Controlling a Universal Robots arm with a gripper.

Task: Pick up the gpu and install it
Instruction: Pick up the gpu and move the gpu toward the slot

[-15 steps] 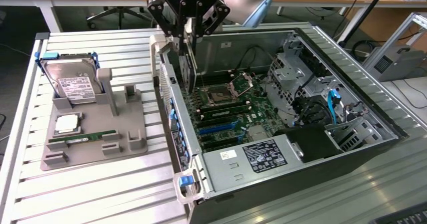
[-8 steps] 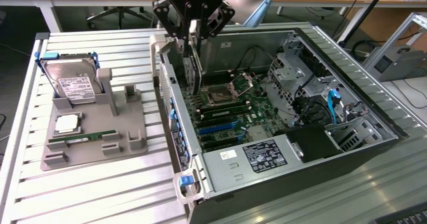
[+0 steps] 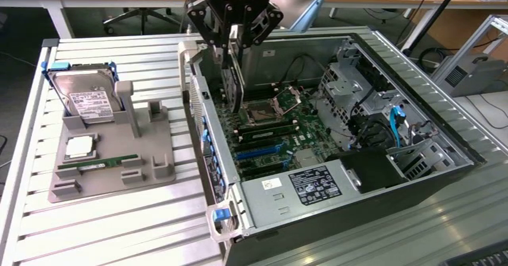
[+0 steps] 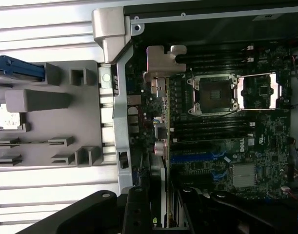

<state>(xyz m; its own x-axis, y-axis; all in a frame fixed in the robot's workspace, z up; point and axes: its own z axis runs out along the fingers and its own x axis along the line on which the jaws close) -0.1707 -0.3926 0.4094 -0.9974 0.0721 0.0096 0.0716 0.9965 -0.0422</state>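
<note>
The gpu (image 3: 231, 81) hangs on edge, held upright, with my gripper (image 3: 232, 47) shut on its top edge. It sits over the rear-left part of the open computer case (image 3: 334, 188), just above the motherboard (image 3: 278, 138) and close to the case's rear wall. In the wrist view the gpu (image 4: 161, 122) is seen edge-on, and its silver bracket (image 4: 161, 58) is at the far end beside the case's rear panel. The gripper (image 4: 161, 217) fingers straddle the card. The blue expansion slots (image 3: 258, 153) lie nearer the camera than the card.
The CPU socket (image 3: 262, 112) is just on the exterior view's right of the card. A grey holder (image 3: 151, 141) on the exterior view's left carries a hard drive (image 3: 87, 99), a processor (image 3: 81, 147) and a RAM stick (image 3: 99, 163). Drive cages and cables (image 3: 381, 123) fill the case's right side.
</note>
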